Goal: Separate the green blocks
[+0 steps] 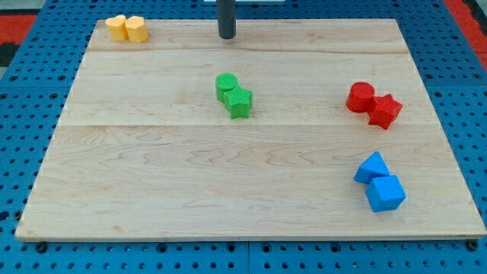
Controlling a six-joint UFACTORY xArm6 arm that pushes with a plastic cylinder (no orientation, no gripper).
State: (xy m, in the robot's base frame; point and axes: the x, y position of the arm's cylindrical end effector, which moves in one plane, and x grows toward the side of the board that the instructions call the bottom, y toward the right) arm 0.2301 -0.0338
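Leftmost, two yellow blocks sit in the board's top-left corner, far to the view's left of my tip (227, 36) and about level with it: a yellow block (116, 27) of unclear shape touches a yellow hexagonal block on its right side. My tip itself stands near the top edge of the wooden board (152, 167), a little left of the middle, touching no block. I end in a plain rod, so no fingers exist to be apart or together.

Directly below my tip, toward the view's bottom and clearly apart from it, lie the two green blocks. A green cylinder (226, 86) sits nearer my tip, and a green star-shaped block (240, 102) presses against its lower right side; the pair are touching, not separated.

Farther to the view's right and lower than my tip, a red cylinder (361, 97) touches a red star-shaped block (384, 111). Lower still, near the bottom-right corner and farthest from my tip, a blue triangular block (371, 167) leans against a blue cube (385, 193).
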